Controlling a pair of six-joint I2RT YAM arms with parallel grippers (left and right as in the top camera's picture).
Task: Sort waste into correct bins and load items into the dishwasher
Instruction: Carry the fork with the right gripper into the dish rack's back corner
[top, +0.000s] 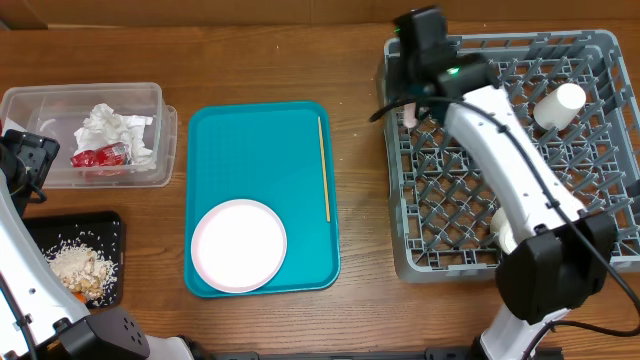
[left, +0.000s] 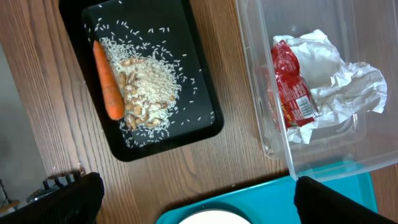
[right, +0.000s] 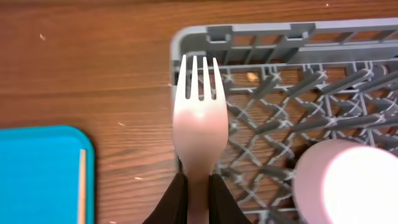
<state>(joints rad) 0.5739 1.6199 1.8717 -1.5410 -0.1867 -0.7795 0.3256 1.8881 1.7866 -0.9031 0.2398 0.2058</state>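
**Fork poised at the rack's edge.** The right gripper (right: 198, 186) is clenching the handle of the white plastic fork (right: 199, 118), holding it tines-forward at the 10 o'clock corner of the grey dish rack (right: 280, 34). The left gripper (left: 202, 202) is hanging released and empty over the worktop, between the black tray (left: 140, 18) carrying rice (left: 149, 81) and carrot (left: 107, 81) and the clear tub (left: 258, 74) carrying napkins (left: 348, 81) and a red wrapper (left: 292, 87). The plate (top: 238, 244) is sitting at the teal tray's (top: 260, 140) 7 o'clock, and the wooden stick (top: 324, 168) is lying along its 3 o'clock edge. With the tines right on the rim, a release here is probably risking the fork tipping out onto the worktop or slipping through the open lattice. The narrow pinch could also be letting it pivot.
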